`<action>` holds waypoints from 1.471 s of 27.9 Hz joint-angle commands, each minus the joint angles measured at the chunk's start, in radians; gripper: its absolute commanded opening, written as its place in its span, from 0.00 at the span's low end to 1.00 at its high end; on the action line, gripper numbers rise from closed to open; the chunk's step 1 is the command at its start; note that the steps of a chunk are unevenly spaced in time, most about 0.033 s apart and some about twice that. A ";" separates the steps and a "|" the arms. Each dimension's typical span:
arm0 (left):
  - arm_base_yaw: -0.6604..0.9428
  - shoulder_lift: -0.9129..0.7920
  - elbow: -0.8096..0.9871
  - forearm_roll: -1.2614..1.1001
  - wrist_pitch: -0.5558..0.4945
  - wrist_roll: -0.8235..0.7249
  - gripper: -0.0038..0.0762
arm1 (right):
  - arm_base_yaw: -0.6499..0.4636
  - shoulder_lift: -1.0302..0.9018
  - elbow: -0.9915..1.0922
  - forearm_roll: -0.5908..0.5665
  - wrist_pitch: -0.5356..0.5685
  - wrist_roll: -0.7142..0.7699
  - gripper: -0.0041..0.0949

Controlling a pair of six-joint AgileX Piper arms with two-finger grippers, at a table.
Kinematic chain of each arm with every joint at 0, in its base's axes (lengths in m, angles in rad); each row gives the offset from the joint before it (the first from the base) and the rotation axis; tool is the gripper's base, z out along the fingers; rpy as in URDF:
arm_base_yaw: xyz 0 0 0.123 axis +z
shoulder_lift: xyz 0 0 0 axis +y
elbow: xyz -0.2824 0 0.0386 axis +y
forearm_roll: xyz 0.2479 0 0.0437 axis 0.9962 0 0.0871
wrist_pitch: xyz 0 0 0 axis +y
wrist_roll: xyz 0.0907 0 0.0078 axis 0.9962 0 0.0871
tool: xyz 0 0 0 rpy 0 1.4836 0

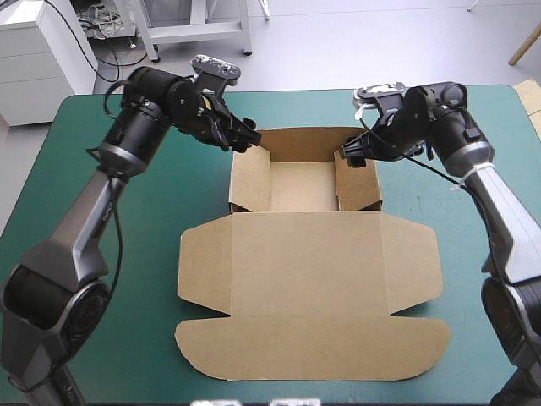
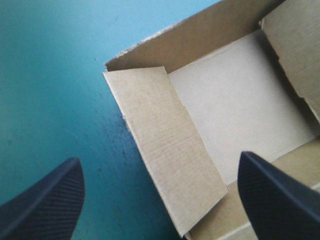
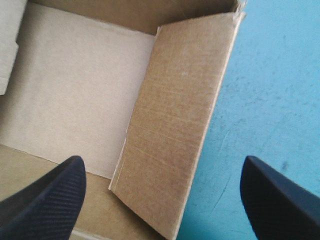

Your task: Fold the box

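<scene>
Bright, even overhead light; soft shadows inside box point(image 1: 308, 254) along its walls

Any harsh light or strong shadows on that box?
High view: even light, only soft shade inside the box by its walls. Left wrist view: one wall's inner face is darker than the floor. Right wrist view: the same, no glare.

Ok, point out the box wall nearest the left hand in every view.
High view: box wall at the tray's left side, by the left hand.
Left wrist view: just ahead of the open left hand.
Right wrist view: pale strip across the tray.
Shared landmark: the tray floor.
</scene>
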 commanded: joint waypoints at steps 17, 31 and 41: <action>-0.008 -0.453 0.158 0.045 0.021 0.156 0.04 | -0.004 -0.237 -0.036 -0.056 0.016 -0.028 0.82; -0.008 -0.699 0.735 0.102 -0.026 0.148 0.04 | -0.004 -0.191 -0.035 -0.057 0.012 -0.013 0.82; -0.008 -0.809 1.045 0.107 -0.105 0.049 0.04 | -0.004 0.043 -0.035 -0.049 -0.010 0.027 0.82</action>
